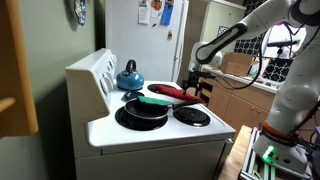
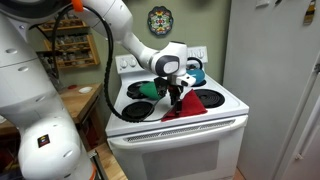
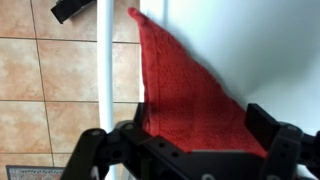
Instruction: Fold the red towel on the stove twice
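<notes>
**A:** How far along is the folding?

**B:** About halfway, by my reading. The red towel (image 2: 183, 110) is at the front edge of the stove (image 2: 215, 126), on the side away from the burner that carries the black pan (image 1: 140, 113). It lies flat as a triangle under the gripper (image 2: 177, 97). The triangle looks neat, so I would count the first fold as done.

**A:** So one fold is left?

**B:** Probably. The first one looks done, with the whole cloth lying flat by the stove's front lip. The wrist view shows the towel (image 3: 190, 95) as a long triangle running off over the white edge, with tiled floor beyond.

**A:** And the tool itself?

**B:** In the wrist view the fingers (image 3: 262, 120) stand well apart, and the cloth fills the gap between them. They are fully open, so they do not pinch the fabric.
</notes>
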